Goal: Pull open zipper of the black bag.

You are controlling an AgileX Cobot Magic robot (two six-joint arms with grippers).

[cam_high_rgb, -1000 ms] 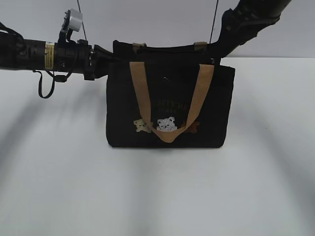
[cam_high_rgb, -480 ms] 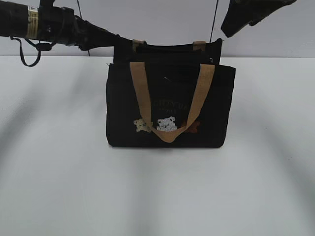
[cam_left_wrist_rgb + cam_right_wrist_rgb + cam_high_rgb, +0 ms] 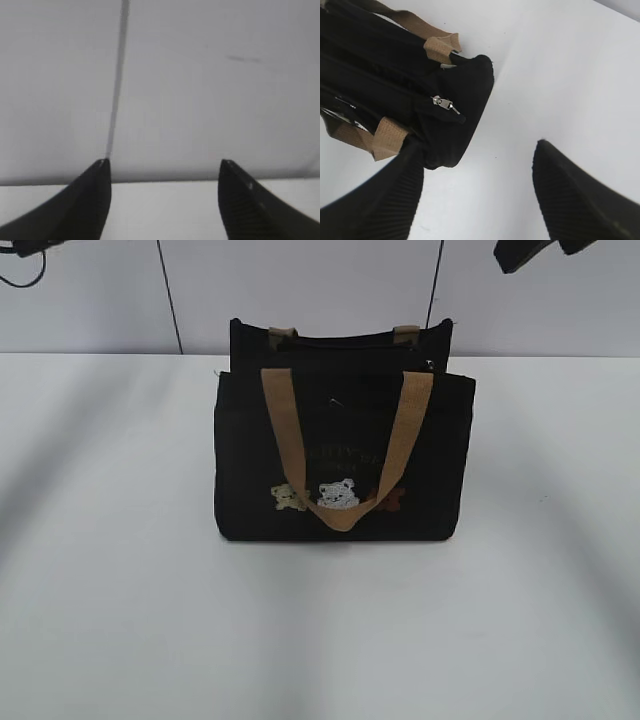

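Black bag (image 3: 345, 455) stood upright on table (image 3: 120, 620); left gripper (image 3: 165, 172) and right gripper (image 3: 477, 165) spread wide, nothing held.

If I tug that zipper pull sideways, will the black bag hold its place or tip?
The black bag probably slides or tips: it stands unheld on a smooth white table. Its fabric top will likely buckle. The zipper pull looks small, so it may slip.
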